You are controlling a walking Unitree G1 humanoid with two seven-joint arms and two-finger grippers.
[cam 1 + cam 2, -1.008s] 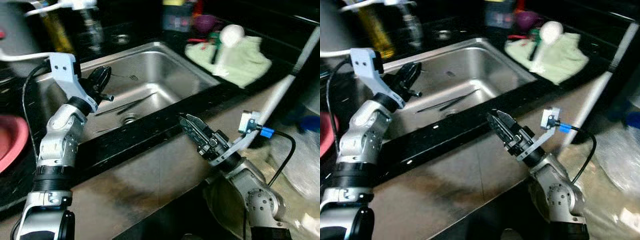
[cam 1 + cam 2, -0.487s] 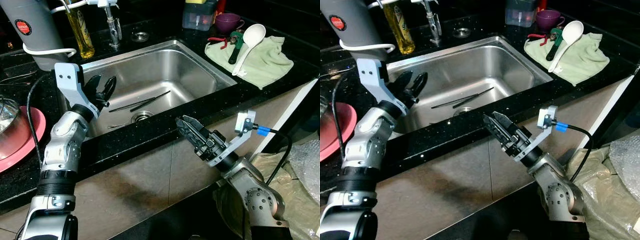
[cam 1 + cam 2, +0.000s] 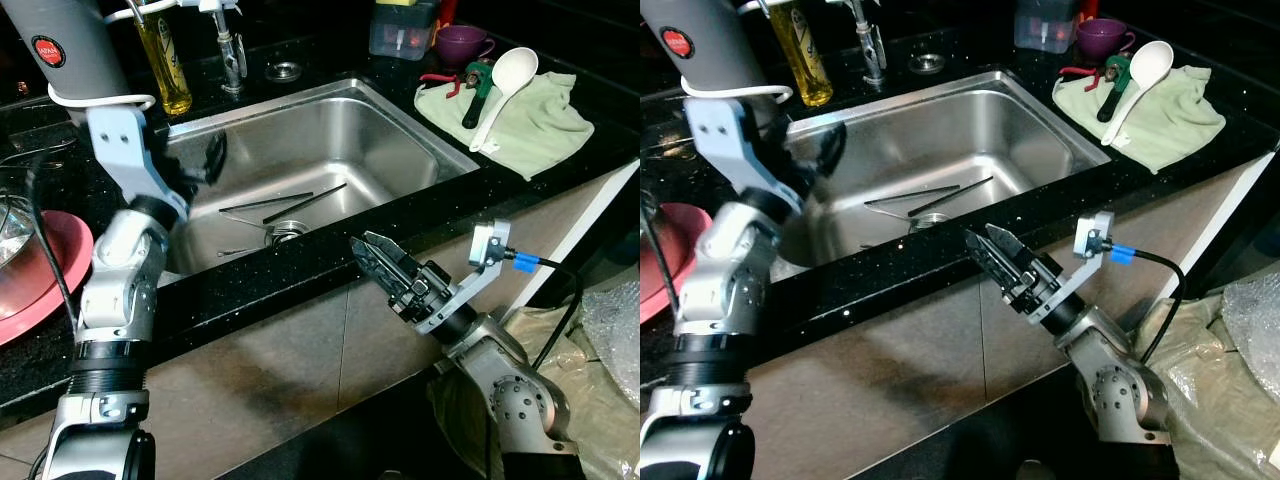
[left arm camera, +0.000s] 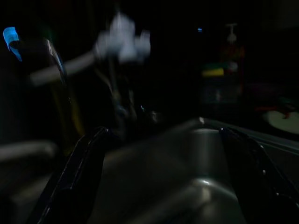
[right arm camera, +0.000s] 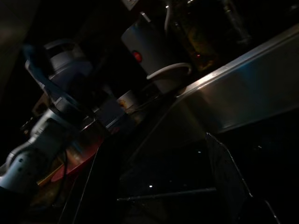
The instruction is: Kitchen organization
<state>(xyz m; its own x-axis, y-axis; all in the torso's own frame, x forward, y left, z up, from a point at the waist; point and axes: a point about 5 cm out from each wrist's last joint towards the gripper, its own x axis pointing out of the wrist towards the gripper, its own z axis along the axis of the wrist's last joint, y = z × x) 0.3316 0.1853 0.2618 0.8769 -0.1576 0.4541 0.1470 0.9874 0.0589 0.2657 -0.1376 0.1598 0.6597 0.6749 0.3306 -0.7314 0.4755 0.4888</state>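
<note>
A steel sink (image 3: 345, 125) is set in the black counter (image 3: 250, 285). Thin dark utensils (image 3: 290, 198) lie on its floor near the drain (image 3: 288, 229). My left gripper (image 3: 207, 160) hovers, blurred, over the sink's left side. It is open with nothing between its fingers (image 4: 77, 179), which point along the basin toward the faucet. My right gripper (image 3: 372, 255) is held in front of the counter's front edge, below the sink. It is open and empty, with its fingers (image 5: 229, 179) aimed along the counter toward my left arm.
A green cloth (image 3: 545, 115) on the right of the counter carries a white ladle (image 3: 505, 80) and a green-handled tool (image 3: 473, 85). Behind stand a purple cup (image 3: 462, 42), a clear container (image 3: 400, 30), the faucet (image 3: 228, 50), an oil bottle (image 3: 165, 60) and a grey jug (image 3: 65, 50). A pink plate (image 3: 40, 290) sits at the left.
The head view went from blurred to steady. My left gripper has lifted and swung a little toward the sink's back left. The right gripper has barely moved.
</note>
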